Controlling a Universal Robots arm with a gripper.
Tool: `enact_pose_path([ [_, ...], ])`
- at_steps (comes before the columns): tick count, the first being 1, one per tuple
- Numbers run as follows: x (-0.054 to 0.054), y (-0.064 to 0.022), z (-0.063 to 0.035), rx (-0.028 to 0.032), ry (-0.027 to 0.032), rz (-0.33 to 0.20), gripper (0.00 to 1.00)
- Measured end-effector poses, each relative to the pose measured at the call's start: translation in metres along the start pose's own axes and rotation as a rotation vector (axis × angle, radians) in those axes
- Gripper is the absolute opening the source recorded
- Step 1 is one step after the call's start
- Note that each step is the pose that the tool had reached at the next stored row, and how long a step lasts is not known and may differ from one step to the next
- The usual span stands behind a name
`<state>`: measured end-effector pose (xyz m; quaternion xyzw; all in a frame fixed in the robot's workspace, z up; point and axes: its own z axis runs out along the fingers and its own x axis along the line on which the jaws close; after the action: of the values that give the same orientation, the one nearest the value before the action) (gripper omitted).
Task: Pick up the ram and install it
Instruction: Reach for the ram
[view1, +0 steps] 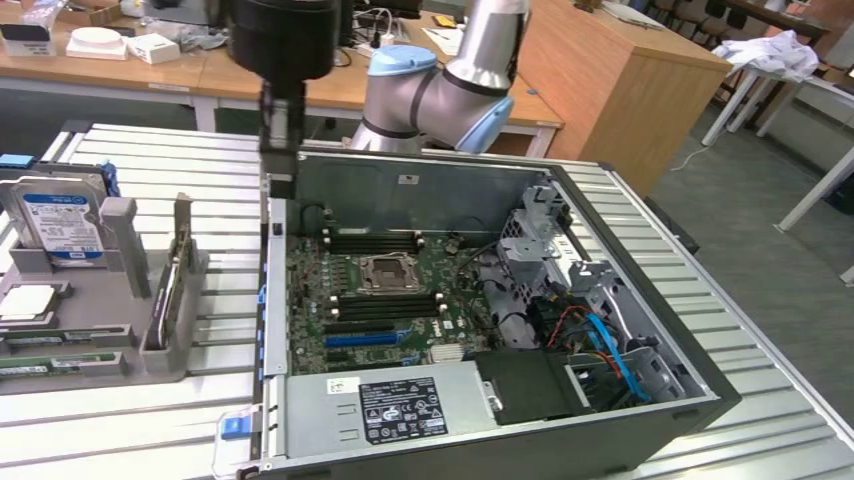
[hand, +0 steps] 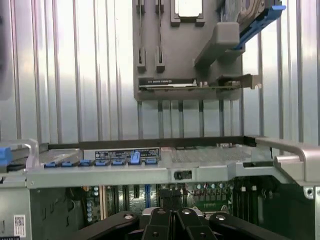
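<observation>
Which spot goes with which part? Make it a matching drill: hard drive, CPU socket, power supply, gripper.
Things:
1. hard drive
2. CPU socket
3. power supply
4. gripper

Places:
A. middle of the motherboard
B. above the wall of the case on the exterior view's left
C. upright in the grey holder, outside the case
D. along the case's near edge

Pairs: 1-C, 2-A, 3-D, 4-B
</observation>
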<state>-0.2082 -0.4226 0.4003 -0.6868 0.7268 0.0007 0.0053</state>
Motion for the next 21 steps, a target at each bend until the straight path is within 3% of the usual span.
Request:
enact_pose_path([
  [16,0.004,0.0722,0.0002,0.0025,-0.0001,0.000,0.10],
  [21,0.004,0.0731,0.0002,0.0025,-0.0001,0.000,0.10],
])
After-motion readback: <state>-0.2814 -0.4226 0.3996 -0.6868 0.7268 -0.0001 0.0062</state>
